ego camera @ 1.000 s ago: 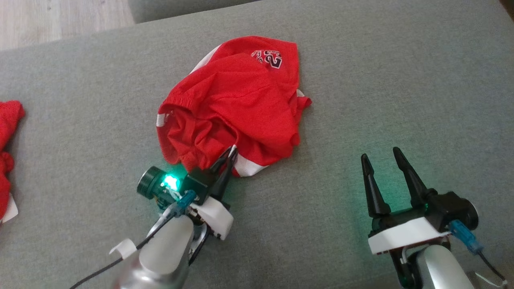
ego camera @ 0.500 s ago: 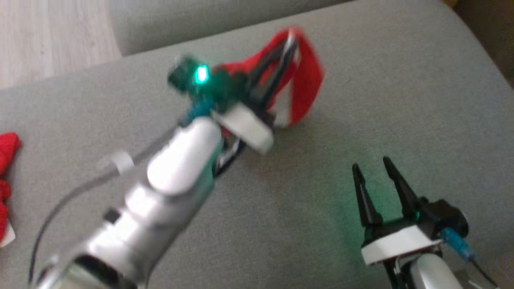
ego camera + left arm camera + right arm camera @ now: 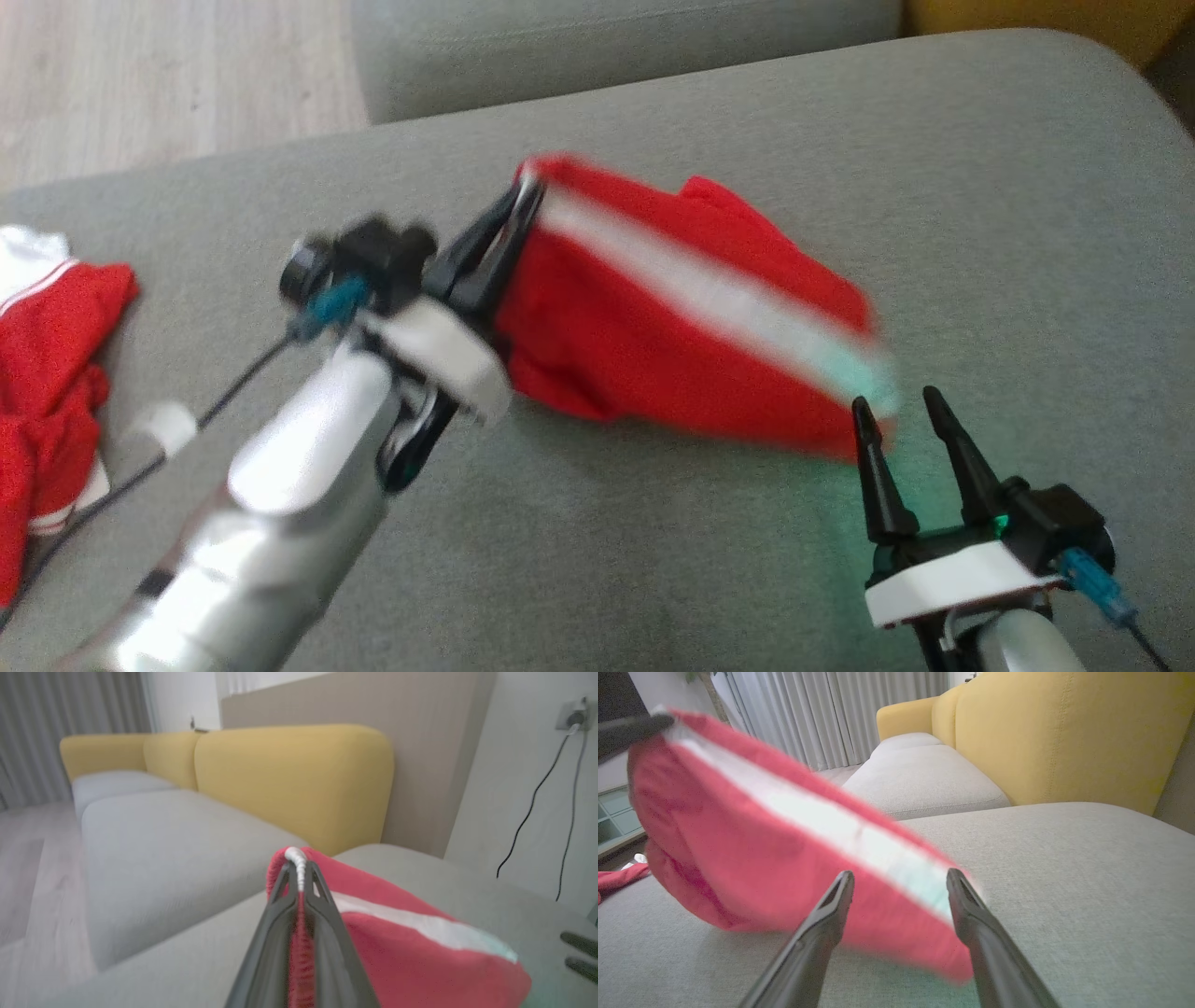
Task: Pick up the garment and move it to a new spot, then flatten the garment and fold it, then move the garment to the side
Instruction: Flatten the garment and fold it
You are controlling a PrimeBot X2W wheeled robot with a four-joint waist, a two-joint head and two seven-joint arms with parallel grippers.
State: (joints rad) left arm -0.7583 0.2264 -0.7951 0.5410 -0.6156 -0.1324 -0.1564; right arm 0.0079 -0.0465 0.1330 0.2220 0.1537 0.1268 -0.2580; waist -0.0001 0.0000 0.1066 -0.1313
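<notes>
Pinched tight in the left gripper (image 3: pixel 523 201): the white-striped edge of the red garment (image 3: pixel 653 345), hanging blurred above the grey seat cushion (image 3: pixel 653 560). Just at its lower end, the right gripper (image 3: pixel 901 411), fingers spread and empty. Far left on the cushion, one second red-and-white cloth (image 3: pixel 56 373). Beyond: another grey seat (image 3: pixel 924 774), yellow backrests (image 3: pixel 289 779), two wall cables (image 3: pixel 532 807), pale curtains (image 3: pixel 831 709), wood floor (image 3: pixel 168 75).
</notes>
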